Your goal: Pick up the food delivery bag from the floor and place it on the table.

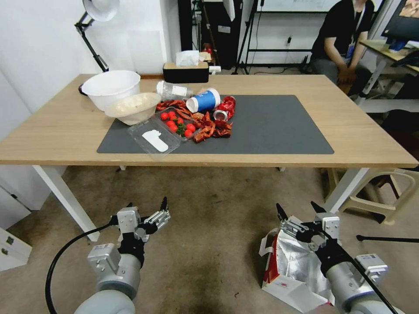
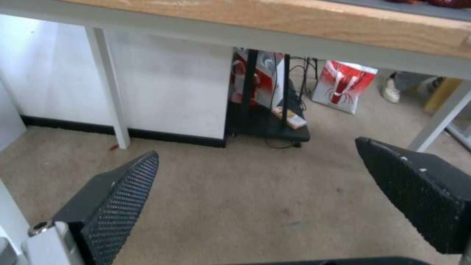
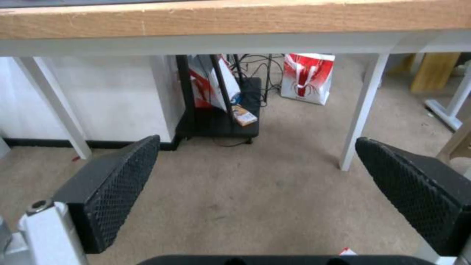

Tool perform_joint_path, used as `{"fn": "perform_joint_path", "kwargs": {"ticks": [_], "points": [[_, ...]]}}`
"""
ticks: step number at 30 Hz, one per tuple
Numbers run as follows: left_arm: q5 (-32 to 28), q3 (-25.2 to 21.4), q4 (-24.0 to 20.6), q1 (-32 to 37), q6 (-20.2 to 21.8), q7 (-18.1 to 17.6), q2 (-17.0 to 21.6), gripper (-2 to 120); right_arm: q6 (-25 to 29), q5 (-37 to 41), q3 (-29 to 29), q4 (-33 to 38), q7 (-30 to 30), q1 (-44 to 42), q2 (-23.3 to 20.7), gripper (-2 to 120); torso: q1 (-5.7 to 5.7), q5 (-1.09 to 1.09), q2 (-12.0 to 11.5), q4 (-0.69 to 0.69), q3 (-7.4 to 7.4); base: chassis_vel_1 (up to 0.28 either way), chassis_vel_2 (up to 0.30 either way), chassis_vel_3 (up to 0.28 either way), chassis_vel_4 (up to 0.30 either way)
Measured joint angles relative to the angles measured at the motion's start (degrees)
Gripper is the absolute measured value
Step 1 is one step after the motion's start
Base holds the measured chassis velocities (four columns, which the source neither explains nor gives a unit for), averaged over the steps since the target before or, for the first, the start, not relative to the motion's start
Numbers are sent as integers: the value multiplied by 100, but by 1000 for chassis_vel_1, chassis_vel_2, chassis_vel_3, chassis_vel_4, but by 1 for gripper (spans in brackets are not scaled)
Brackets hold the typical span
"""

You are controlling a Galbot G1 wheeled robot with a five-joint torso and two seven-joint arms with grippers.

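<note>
While the bag (image 1: 293,266) sits on the floor (image 1: 209,261) at lower right, your right gripper (image 1: 298,212) hovers over it, fingers wide like the left gripper (image 1: 147,204).

Foil-lined bag (image 1: 291,266), open, apparently tilted, floor (image 1: 205,244)

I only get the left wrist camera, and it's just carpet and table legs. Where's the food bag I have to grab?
Observer: The food delivery bag sits on the floor at the robot's right side, foil mouth open.
Operator: Which claw is closer?
Observer: The right claw, open, right over the bag; the left claw is off to the other side.
Operator: What's on the table?
Observer: Bowls, tomatoes and crayfish crowd the mat's left part.
</note>
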Motion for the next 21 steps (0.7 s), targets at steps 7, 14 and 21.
{"fn": "perform_joint_path", "kwargs": {"ticks": [7,14,21], "points": [[39,-21,54,-24,-75,44,12,100,103,5,3,-36,10,37,2,100,-90,1,-220,0,-129,0,0,0,0],[60,-37,79,-50,-54,50,19,100,139,33,-4,-53,20,55,9,100,-188,0,-458,0,-271,0,0,0,0],[43,-29,91,-55,-55,45,13,100,140,1,-8,-81,-3,54,30,100,-279,0,-690,0,-412,0,0,0,0]]}}
